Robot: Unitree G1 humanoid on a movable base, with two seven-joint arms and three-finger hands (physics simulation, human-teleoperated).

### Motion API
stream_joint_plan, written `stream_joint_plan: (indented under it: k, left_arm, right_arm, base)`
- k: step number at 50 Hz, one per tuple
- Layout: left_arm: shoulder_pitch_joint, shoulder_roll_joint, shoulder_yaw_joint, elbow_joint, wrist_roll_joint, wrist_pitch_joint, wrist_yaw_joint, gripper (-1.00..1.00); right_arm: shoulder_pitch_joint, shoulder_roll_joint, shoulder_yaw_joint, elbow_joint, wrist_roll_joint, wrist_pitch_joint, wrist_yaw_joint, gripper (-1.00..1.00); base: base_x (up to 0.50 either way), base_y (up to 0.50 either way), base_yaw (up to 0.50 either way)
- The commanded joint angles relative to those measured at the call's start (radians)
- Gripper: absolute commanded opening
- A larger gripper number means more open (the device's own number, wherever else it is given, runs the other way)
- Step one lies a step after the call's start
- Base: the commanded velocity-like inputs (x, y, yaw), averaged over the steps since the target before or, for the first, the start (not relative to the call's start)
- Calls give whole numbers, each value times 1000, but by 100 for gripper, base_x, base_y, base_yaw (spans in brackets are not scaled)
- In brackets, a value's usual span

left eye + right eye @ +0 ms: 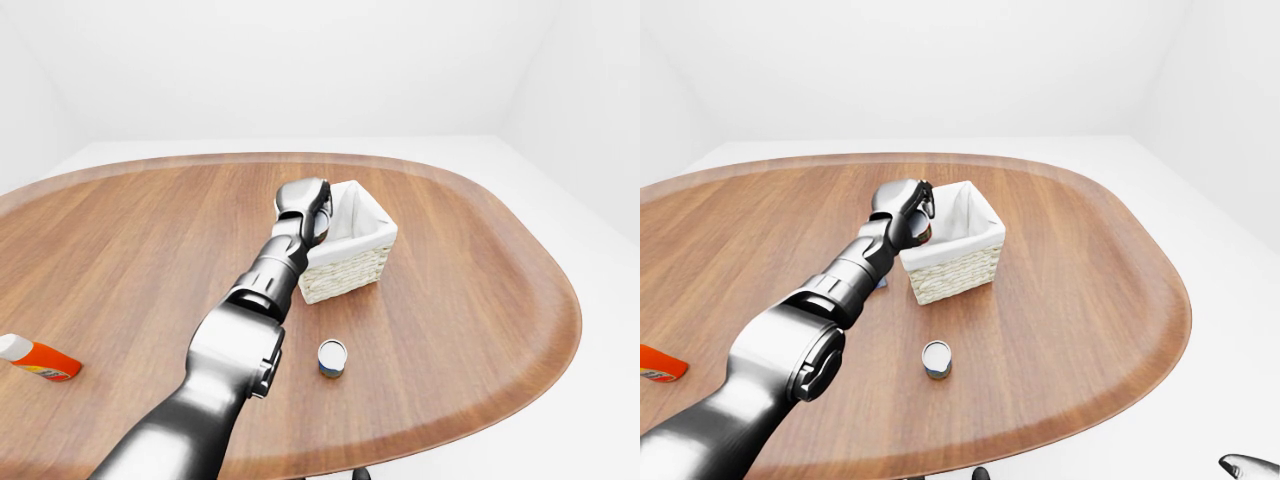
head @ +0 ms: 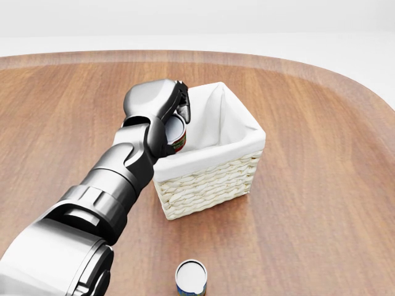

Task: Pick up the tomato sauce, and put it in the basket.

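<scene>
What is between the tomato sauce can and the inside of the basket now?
Nothing visible. The left hand holds the tomato sauce can just over the basket's left rim, above the open white lining.

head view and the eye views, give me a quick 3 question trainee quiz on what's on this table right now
1. True or false: the left hand holds the tomato sauce can over the basket.
2. Multiple choice: what lines the basket? A) white cloth B) red foil C) nothing
3. Fill in: near the left edge of the left-eye view lies an orange ____ on the table.

Key: 1 true, at the basket's left rim. 2 A. 3 bottle, white-capped, on its side. A second can stands upright, apart from the basket.
</scene>
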Motion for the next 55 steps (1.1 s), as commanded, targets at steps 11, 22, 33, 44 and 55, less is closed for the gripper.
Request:
stream_joint_plan:
  k: [11,22,33,44,55]
  left_arm:
    - [-15,12,2,-3,-61,0,60,100]
    - [-6,21,3,-2,-63,0,70,100]
    - [-5,21,2,-2,-60,0,76,100]
    - [-8,25,3,-2,-57,0,79,100]
    - [-15,30,4,-2,-56,0,81,100]
  right_arm:
    - [-5,2,10,0,-13,1,1,100]
    - [-1,1,25,0,-24,-7,-3,100]
    - [2,3,30,0,-28,-11,-2,100]
    - [1,9,29,0,-29,-10,4,100]
    - [2,8,29,0,-28,-12,4,100]
  base:
    - [0,0,0]
    - [0,0,0]
    - [0,0,0]
    - [0,0,0]
    - [0,0,0]
